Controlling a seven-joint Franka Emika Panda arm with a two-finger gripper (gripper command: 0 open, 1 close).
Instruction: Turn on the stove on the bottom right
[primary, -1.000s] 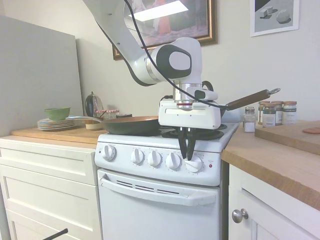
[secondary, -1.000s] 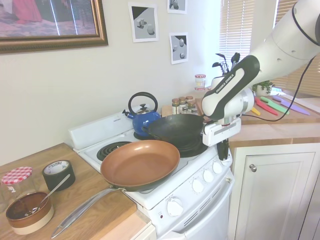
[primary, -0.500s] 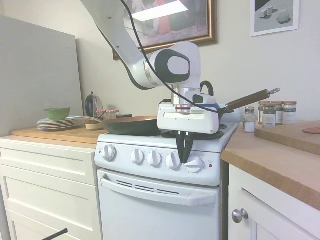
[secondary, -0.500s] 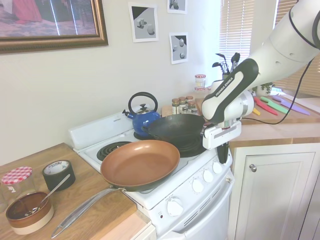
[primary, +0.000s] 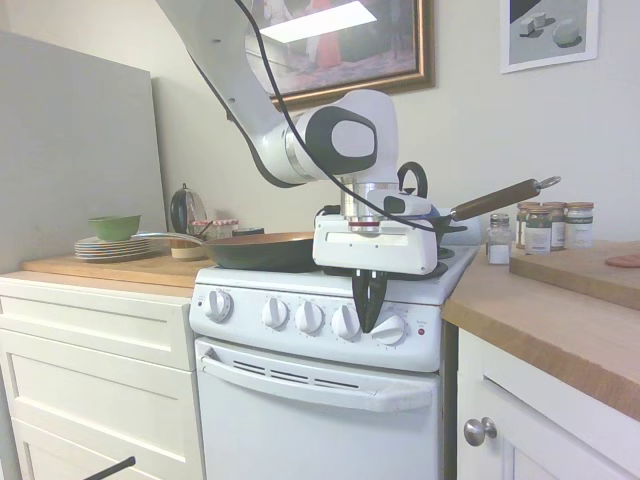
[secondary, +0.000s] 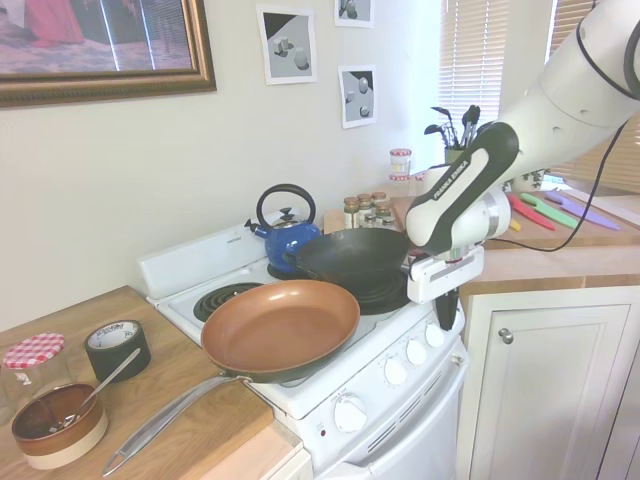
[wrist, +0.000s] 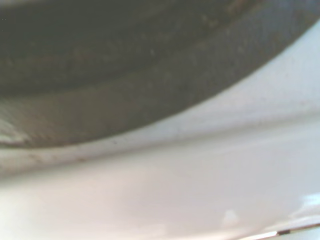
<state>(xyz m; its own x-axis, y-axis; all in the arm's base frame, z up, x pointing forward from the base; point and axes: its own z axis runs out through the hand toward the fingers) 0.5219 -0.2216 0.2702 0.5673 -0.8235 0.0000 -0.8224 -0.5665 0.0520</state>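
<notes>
The stove (primary: 318, 385) is a narrow white range with five round knobs along its front panel and a small red light (primary: 421, 331) at the panel's right end. My gripper (primary: 368, 322) points straight down in front of the panel, its dark fingers pressed together. The tips hang between the fourth knob (primary: 345, 322) and the rightmost knob (primary: 389, 329), just left of the latter. In the second exterior view the gripper (secondary: 445, 322) hangs at the stove's (secondary: 395, 425) front right corner. The wrist view shows only a blurred dark curve above a white stove surface (wrist: 200, 190).
A copper frying pan (primary: 262, 248) sits on the front left burner, its handle over the left counter. A black wok (secondary: 350, 258) and a blue kettle (secondary: 287, 232) occupy two other burners. Spice jars (primary: 548, 226) stand on the wooden counter (primary: 560, 320) to the right.
The fingers, slightly apart over the rightmost knob a second ago, have come together and shifted a little to the left of it.
</notes>
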